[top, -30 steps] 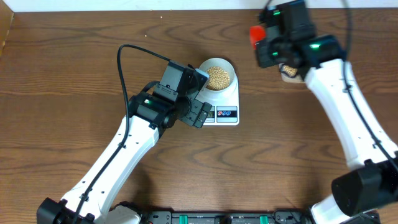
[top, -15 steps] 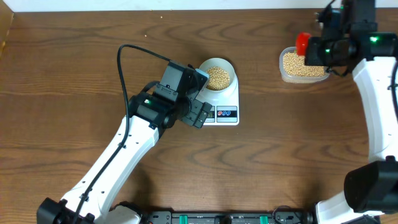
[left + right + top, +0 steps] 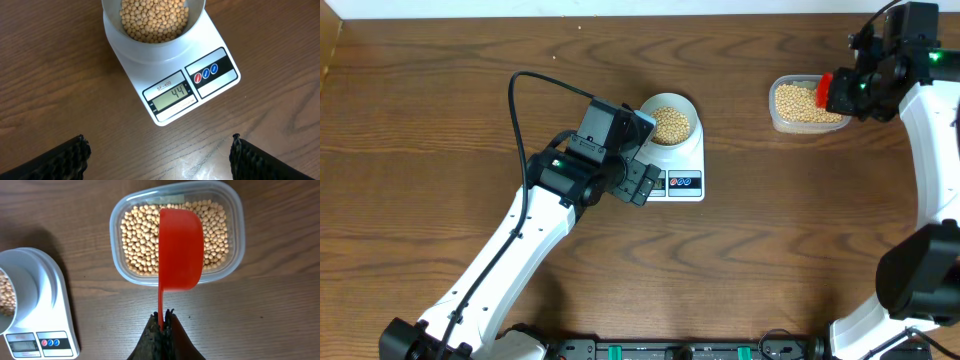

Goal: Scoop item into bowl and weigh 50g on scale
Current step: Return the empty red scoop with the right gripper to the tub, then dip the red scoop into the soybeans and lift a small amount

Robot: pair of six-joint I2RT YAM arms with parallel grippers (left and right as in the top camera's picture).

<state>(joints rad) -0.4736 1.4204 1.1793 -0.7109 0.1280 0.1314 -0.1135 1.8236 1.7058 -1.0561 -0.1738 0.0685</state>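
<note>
Red scoop (image 3: 180, 250), handle pinched in the right gripper (image 3: 162, 325), hangs over the tub (image 3: 231, 215) just beyond those fingertips, looking empty. Beans (image 3: 154, 20) fill the bowl (image 3: 150, 50) on the scale (image 3: 145, 75), ahead of the left gripper (image 3: 160, 160), which is spread wide and holds nothing. The screen (image 3: 172, 95) reads 44 under "SF-400", so a small top-up likely remains.

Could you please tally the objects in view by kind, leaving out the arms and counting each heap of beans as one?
bean heaps: 2
bowl: 1
scale: 1
clear tub: 1
red scoop: 1
Total: 6
</note>
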